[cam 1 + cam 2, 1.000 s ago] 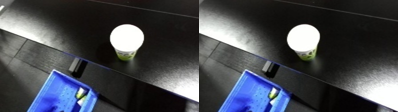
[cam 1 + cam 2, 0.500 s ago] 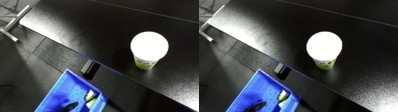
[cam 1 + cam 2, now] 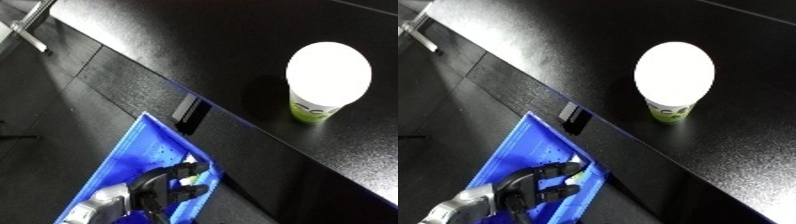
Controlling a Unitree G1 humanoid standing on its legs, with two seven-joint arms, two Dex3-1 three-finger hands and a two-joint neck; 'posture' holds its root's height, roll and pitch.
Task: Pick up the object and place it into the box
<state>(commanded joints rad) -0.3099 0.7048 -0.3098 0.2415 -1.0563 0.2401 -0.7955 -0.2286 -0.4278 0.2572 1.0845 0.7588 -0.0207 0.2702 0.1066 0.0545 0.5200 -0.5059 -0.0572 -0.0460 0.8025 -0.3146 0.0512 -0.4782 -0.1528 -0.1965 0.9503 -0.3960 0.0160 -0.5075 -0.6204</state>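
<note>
Currently one hand (image 3: 164, 187) in view, coming in from the lower left edge over the blue bin (image 3: 133, 150), so that's the left hand; silver forearm (image 3: 98, 210) behind it. Fingers are curled, and there's a small pale yellow-green thing (image 3: 197, 176) just at the fingertips inside the bin, but I can't tell whether the hand is holding it or it just lies against the bin wall. Bin sits below the front edge of the black table (image 3: 222, 45), near a small black block (image 3: 187, 112) mounted on that edge. Up on the table: a green-and-white cup (image 3: 672, 75) with a bright white round lid, upright, well apart from the bin and from the hand. Right hand isn't visible in either view.
</note>
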